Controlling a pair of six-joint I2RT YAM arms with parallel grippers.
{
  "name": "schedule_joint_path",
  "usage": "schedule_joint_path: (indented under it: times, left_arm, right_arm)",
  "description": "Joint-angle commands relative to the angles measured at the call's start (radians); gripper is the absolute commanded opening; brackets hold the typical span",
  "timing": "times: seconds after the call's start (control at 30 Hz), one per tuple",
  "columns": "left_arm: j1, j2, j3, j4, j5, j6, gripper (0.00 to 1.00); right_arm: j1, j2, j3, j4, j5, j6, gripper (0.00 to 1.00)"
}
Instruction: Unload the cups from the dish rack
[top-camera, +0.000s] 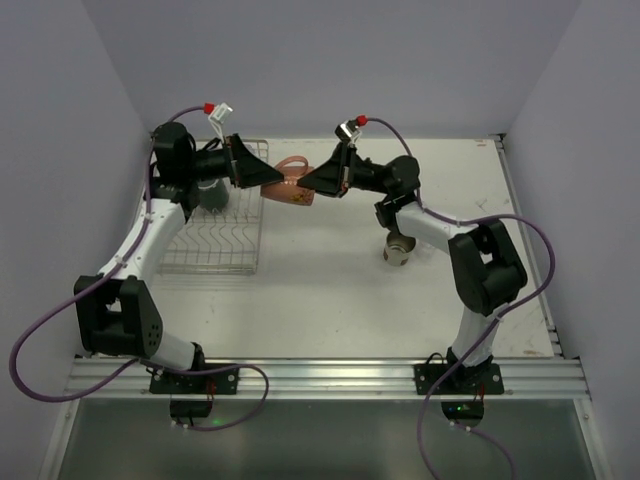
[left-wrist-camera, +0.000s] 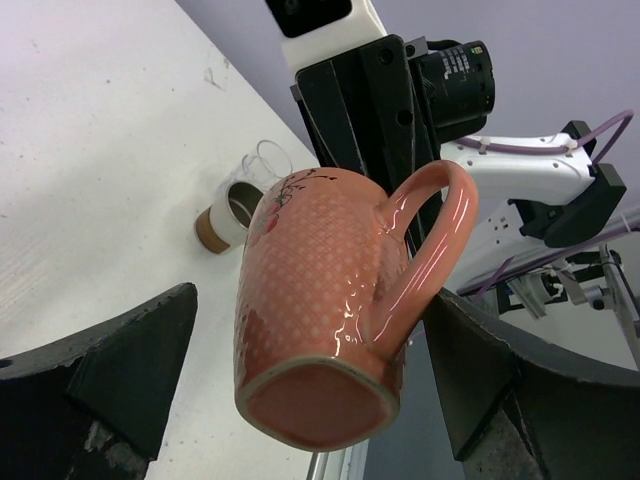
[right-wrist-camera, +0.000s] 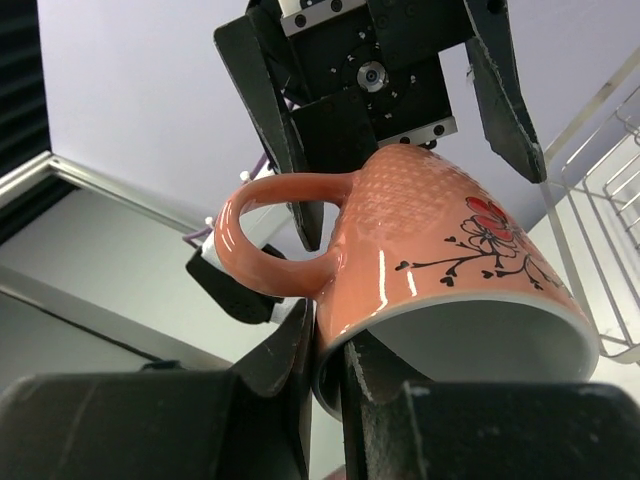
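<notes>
Standing at far left, dish rack (top-camera: 215, 248): silver wire, on the worktop (top-camera: 330, 295) by the left wall; a dark shape at its far end is mostly hidden by the left arm, so I cannot tell what it is.
Left hand (top-camera: 263, 174): raised beside the rack's far right corner, its fingers (left-wrist-camera: 110, 370) spread wide on either side of the mug's base. The one on the body side is clearly apart from the mug. Whether the other touches the handle cannot be told.
Salmon-pink mug (left-wrist-camera: 310, 290): in the air between the two hands, just right of the rack, lying on its side. The base faces the left hand and the pale mouth faces the right hand. A flower-and-branch print shows on the side.
Right hand (right-wrist-camera: 328, 375): pinching the mug's rim, one finger inside the mouth and one outside, next to the handle.
Tan cup (top-camera: 398, 250): upright on the worktop under the right arm, well apart from the rack.
Clear glass (left-wrist-camera: 262, 165): just beside the tan cup.
</notes>
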Motion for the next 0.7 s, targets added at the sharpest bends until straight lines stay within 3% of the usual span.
schedule_joint_path:
  times: [0.0, 0.3, 0.4, 0.53, 0.67]
  left_arm:
    - [0.013, -0.041, -0.023, 0.105, -0.081, -0.056, 0.97]
    - [0.013, -0.080, -0.004, 0.085, -0.069, -0.036, 1.00]
    - [0.013, -0.100, 0.020, -0.010, -0.071, 0.036, 1.00]
    - [0.013, -0.152, 0.006, -0.122, -0.098, 0.140, 1.00]
    - [0.013, -0.209, -0.006, -0.367, -0.188, 0.280, 1.00]
  right_arm:
    - [0.025, -0.103, 0.027, 0.026, -0.091, -0.150, 0.00]
    - [0.015, -0.128, 0.034, -0.138, -0.086, -0.280, 0.00]
    - [0.000, -0.157, 0.033, -0.260, -0.078, -0.377, 0.00]
    - [-0.021, -0.204, 0.065, -0.557, -0.058, -0.543, 0.00]
    - [-0.032, -0.244, 0.119, -0.839, -0.008, -0.730, 0.00]
